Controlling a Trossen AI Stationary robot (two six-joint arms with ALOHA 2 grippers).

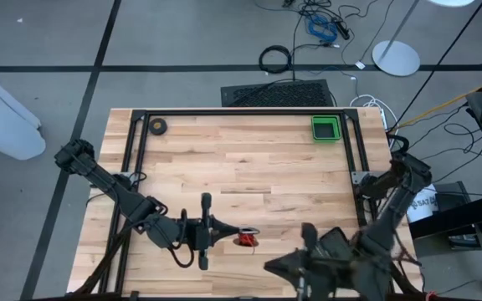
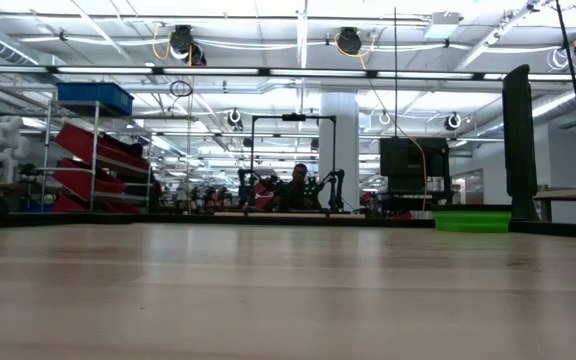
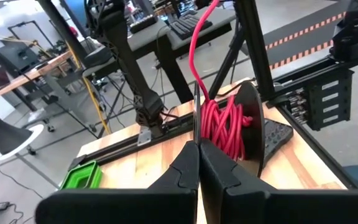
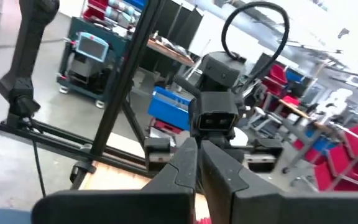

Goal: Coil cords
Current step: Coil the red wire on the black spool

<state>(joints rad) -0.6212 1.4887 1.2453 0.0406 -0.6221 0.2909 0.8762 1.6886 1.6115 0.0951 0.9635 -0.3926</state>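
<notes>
Pale wood worktop point(image 1: 249, 167) inside a dark frame, workshop floor around it. Left to right: tape roll point(image 1: 157, 126), far left corner. Left hand point(image 1: 224, 229), near edge, fingers pressed shut on the rim of the cords' spool, a red bundle wound against a dark disc, just beside it. Right hand point(image 1: 273, 266), shut, empty, raised at the near edge. Green tray point(image 1: 325, 129), far right, nothing seen inside. Step judged: handing the spool to the right hand; next, the right grips it and the left lets go.

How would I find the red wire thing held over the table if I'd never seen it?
Start at the pale wooden table and go to its near edge, where both dark arms meet. Right at the tip of the shut left gripper sits a small bundle of red wire on a dark spool, the only red thing held over the wood.
</notes>
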